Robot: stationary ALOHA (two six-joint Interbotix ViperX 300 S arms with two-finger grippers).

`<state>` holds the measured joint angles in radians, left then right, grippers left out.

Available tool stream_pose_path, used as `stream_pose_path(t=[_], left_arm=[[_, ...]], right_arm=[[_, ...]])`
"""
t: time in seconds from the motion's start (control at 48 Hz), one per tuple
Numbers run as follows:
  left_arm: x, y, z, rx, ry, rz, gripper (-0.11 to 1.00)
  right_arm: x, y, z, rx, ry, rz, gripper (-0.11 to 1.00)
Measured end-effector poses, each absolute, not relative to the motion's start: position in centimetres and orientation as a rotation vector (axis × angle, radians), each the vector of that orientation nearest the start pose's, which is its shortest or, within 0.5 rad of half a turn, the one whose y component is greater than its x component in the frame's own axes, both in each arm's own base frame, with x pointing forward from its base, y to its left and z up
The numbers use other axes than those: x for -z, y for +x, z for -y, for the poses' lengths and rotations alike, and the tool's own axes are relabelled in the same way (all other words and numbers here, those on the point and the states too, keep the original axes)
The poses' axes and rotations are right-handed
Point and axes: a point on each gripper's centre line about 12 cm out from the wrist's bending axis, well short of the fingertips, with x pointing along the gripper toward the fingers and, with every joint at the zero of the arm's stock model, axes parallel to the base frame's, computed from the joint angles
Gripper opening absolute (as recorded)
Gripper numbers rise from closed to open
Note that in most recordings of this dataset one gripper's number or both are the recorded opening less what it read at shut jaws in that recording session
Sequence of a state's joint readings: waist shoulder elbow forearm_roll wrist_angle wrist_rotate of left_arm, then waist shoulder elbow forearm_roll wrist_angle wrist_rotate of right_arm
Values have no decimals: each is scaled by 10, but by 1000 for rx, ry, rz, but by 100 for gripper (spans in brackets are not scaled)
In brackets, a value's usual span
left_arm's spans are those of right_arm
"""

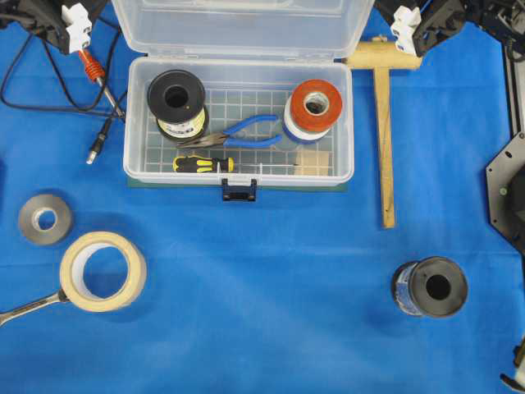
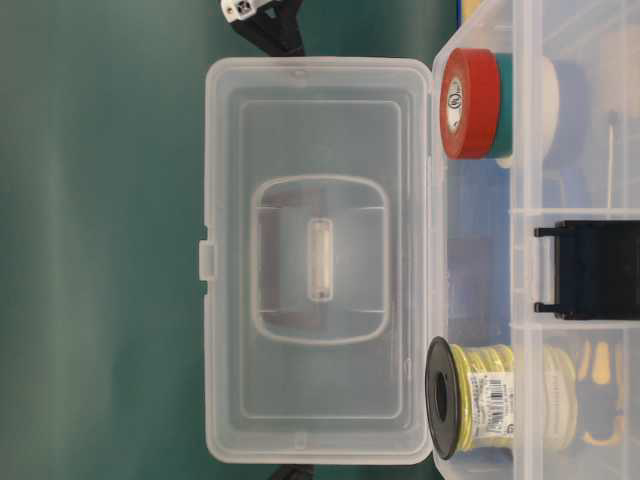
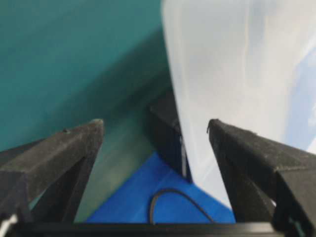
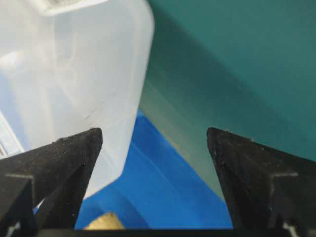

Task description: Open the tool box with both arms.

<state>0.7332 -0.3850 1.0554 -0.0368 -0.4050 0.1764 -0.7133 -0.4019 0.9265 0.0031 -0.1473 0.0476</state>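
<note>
Blue cloth covers the bench (image 1: 271, 328), and the tool box (image 1: 238, 174) sits toward its back edge with its clear lid (image 1: 242, 29) swung up and open. Inside the box lie a black spool of yellow wire (image 1: 177, 102) at the left, a stack of red and white tape rolls (image 1: 312, 109) at the right, blue-handled pliers (image 1: 238, 135) between them, and a yellow-and-black screwdriver (image 1: 205, 164) along the front wall, beside a small wooden block (image 1: 312, 162). The left tool (image 3: 155, 131) and the right tool (image 4: 154, 133) flank the lid, each with jaws spread wide, holding nothing.
</note>
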Motion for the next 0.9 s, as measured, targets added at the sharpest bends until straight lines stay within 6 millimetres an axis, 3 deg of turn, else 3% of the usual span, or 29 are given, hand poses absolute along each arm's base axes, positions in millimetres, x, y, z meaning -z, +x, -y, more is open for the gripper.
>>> stream_pose_path(t=[0.271,0.896], left_arm=[[-206,213,-208,-754,36,-327,93],[-200,203,-212,-784,21,-352,93]], right_arm=[[-224,230,214,749,197,-370,87],[-223,225,219,771,203,-374,87]])
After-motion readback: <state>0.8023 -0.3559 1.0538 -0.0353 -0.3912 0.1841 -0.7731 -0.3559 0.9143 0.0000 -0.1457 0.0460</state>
